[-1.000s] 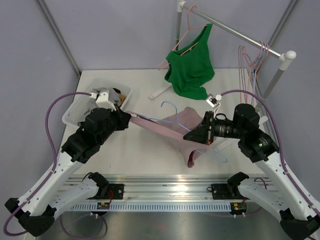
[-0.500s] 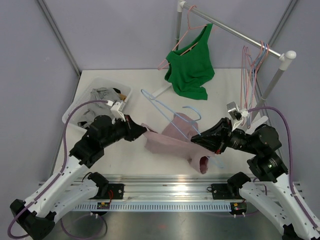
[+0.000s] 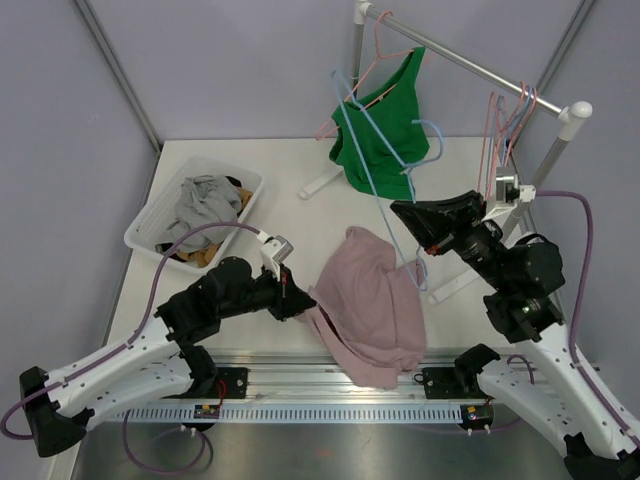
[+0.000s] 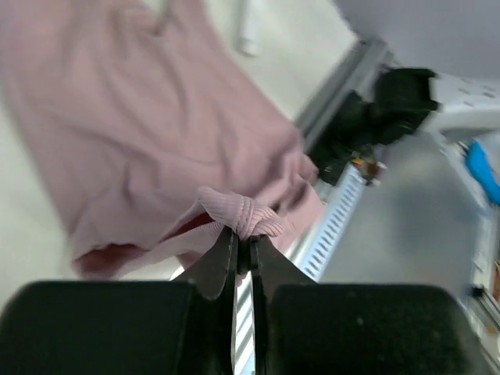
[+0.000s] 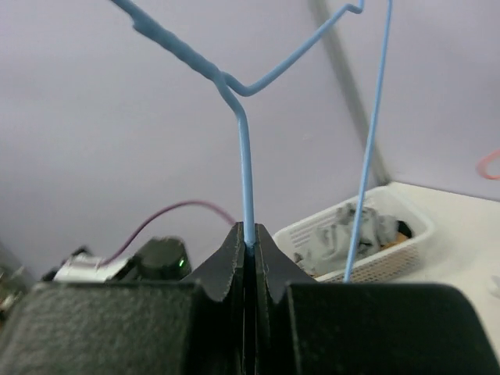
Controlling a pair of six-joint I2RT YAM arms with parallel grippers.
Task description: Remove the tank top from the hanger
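Left tool (image 4: 243, 238): pressed together on a fold of the pink tank top (image 3: 370, 300), which lies crumpled on the desk (image 3: 280, 170) near its front edge. Right tool (image 5: 248, 233): pinching the wire of the blue hanger (image 3: 372, 150), held raised above the desk.

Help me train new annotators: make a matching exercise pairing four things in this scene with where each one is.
Things
1. pink ribbed tank top
2. light blue wire hanger
3. green fabric top
4. grey crumpled cloth

Places
A. in the white plastic basket
B. hanging from the metal rail
C. clamped in the right gripper
D. pinched by the left gripper

Pairs: 1-D, 2-C, 3-B, 4-A
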